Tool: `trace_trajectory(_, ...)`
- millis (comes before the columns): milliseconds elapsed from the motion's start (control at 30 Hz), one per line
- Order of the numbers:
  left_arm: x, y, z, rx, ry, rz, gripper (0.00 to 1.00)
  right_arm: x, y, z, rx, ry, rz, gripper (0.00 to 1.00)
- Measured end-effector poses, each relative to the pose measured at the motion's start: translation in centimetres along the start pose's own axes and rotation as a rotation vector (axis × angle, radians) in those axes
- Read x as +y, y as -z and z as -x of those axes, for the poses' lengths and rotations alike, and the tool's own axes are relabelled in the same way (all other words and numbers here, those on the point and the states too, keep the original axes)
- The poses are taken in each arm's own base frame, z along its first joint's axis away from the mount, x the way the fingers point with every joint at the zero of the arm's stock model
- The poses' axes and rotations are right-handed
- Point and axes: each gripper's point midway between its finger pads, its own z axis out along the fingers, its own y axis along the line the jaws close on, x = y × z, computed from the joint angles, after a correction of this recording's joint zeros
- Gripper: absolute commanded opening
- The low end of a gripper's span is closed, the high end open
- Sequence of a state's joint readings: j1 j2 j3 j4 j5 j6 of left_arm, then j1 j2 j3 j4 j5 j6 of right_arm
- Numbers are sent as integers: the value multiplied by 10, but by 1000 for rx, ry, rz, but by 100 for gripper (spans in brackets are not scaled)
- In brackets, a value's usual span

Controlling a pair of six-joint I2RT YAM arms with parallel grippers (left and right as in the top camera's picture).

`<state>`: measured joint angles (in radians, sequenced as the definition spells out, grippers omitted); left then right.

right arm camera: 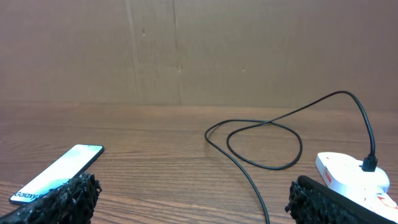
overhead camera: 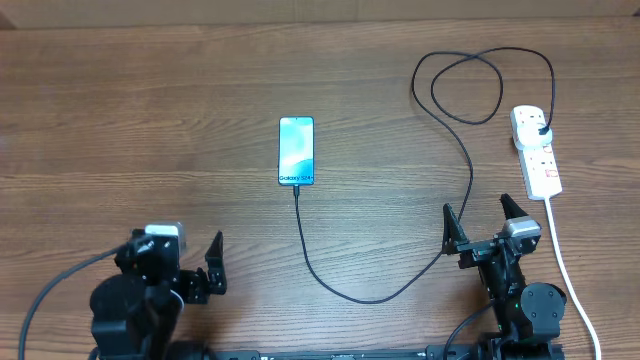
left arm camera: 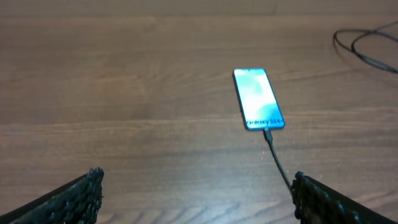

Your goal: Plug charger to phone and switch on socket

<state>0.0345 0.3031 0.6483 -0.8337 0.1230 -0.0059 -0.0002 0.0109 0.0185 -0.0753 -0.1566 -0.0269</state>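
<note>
Left arm still moving, right parked, both short of phone (overhead camera: 296,151), both jaws wide open, empty: seemingly done, charger (overhead camera: 370,300) seated in phone and socket (overhead camera: 537,152).

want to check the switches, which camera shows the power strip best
The overhead view: the whole power strip lies in sight, with the black plug in it and its white cord trailing off. The right wrist view shows only its plugged end, low in the corner. The left wrist view does not show it.
</note>
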Motion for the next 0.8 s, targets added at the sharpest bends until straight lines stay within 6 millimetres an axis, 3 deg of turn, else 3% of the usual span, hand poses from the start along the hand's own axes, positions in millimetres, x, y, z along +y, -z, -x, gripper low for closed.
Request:
trace_trajectory(400,-4,-16,3,-294,11,-47,100,0,0,0,0,0,0,100)
trace_trajectory(567,-4,-22,4,-341,21,-53,100,0,0,0,0,0,0,100)
trace_trajectory(800,2,-27,26,-507,89,-51,100,0,0,0,0,0,0,100)
